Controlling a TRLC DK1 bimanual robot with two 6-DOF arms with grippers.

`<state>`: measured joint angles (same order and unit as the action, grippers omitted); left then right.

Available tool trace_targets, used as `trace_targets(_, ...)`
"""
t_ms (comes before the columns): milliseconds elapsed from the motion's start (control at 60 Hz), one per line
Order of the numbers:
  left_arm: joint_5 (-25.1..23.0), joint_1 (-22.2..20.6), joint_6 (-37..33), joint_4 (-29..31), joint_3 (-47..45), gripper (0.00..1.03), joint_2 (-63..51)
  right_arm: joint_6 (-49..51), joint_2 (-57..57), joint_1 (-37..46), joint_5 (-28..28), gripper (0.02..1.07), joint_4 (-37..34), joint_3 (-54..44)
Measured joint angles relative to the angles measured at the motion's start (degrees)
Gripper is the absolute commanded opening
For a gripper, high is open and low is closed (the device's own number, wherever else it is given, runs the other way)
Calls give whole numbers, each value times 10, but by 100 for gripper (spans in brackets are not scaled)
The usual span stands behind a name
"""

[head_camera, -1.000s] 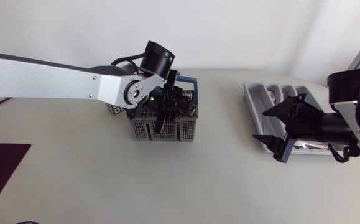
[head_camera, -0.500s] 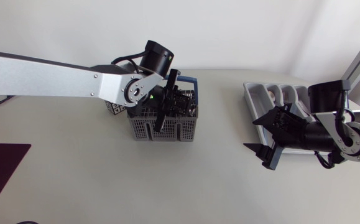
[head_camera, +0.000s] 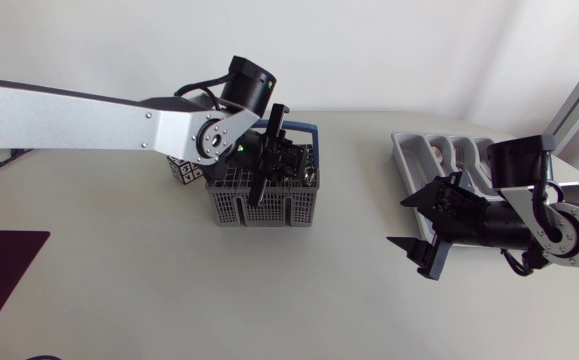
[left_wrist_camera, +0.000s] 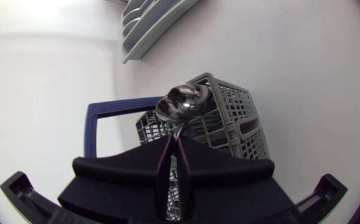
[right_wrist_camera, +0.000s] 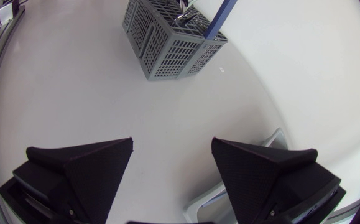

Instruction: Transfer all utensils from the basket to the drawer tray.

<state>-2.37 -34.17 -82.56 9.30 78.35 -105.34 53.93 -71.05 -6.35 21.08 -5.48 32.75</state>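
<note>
Pick step: left gripper (left_wrist_camera: 172, 142) clamped on spoon (left_wrist_camera: 183, 102) over basket (left_wrist_camera: 237, 118). Next: lift clear of basket, carry to drawer tray (head_camera: 407, 160). Right gripper (right_wrist_camera: 171, 155) spread, empty.

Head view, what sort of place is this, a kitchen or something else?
Probably a robot test bench staged for a kitchen chore: the left arm and right arm extend over a pale table holding a grey cutlery basket and drawer tray, the left gripper holding a spoon.
</note>
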Motion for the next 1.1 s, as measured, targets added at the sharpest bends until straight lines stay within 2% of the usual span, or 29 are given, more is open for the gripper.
trace_targets(500, -19, 4, 20, 12, 0, 4, 58, -15, 10, -30, -15, 93, 2, -7)
trace_targets(1100, -18, -7, 40, 34, 0, 4, 110, -23, 42, -37, -17, 93, 1, -20)
